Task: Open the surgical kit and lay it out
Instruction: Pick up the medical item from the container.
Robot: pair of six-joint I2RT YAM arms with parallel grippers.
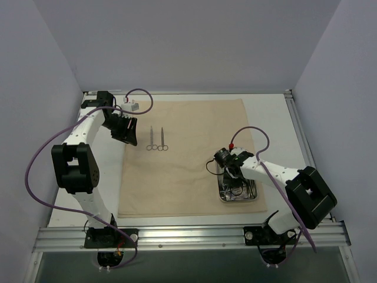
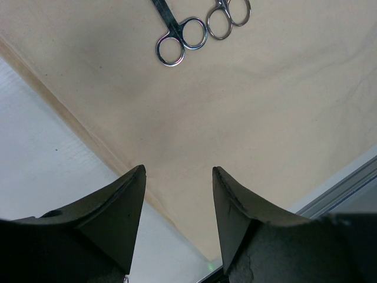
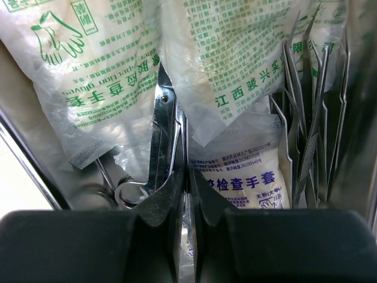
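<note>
The beige cloth (image 1: 188, 177) lies spread flat on the table. Two ring-handled clamps (image 1: 156, 140) lie side by side on its upper left part. Their rings (image 2: 179, 44) show at the top of the left wrist view. My left gripper (image 2: 178, 170) hangs open over the cloth's left edge with nothing between its fingers. The steel tray (image 1: 257, 194) sits on the cloth's lower right. My right gripper (image 3: 187, 172) is down inside it, jaws pinched on the thin shank of a steel clamp (image 3: 165, 130). Glove packets (image 3: 88, 76) and tweezers (image 3: 309, 118) fill the tray around it.
A small white object (image 1: 131, 106) with a purple cable is mounted at the wrist of my left arm. An aluminium rail (image 1: 188, 236) runs along the near edge. Grey walls close in both sides and the back.
</note>
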